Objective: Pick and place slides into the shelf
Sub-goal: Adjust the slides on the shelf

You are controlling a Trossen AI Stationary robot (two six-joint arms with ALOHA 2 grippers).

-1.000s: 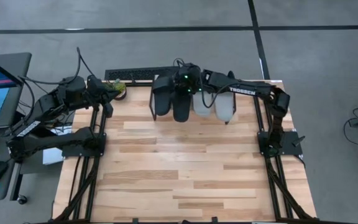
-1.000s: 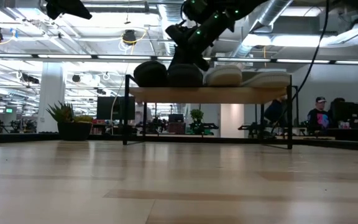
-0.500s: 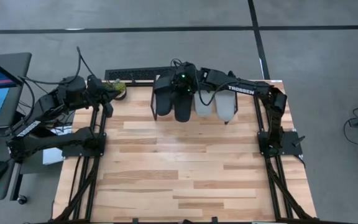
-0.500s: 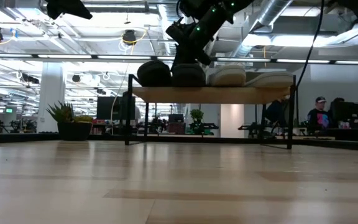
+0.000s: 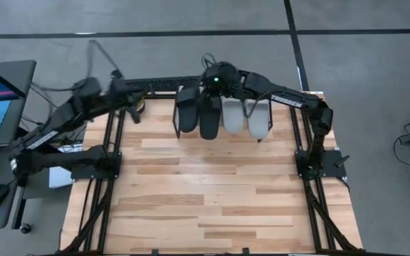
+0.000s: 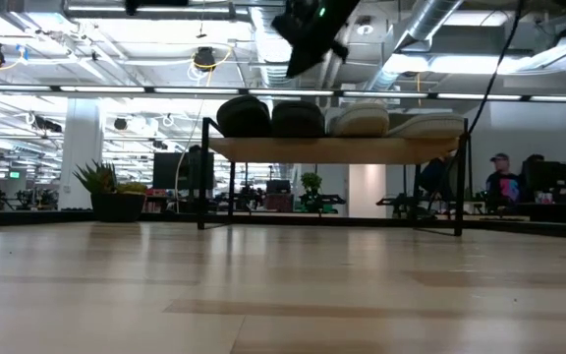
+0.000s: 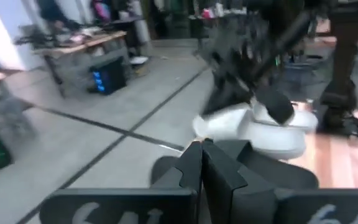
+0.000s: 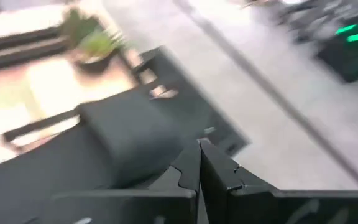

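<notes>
Left gripper point(image 7: 201, 163): fingers together, empty, near the shelf's left end.
Slides: two black point(image 5: 198, 114), two grey point(image 5: 245, 117), side by side on the shelf point(image 6: 332, 147).
Right gripper point(image 8: 199, 163): fingers together, apparently clear above the black slides.

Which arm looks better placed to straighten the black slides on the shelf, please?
Probably the right: its gripper hangs directly above the black slides on the shelf, jaws shut. The left gripper sits off beside the shelf's end.
</notes>
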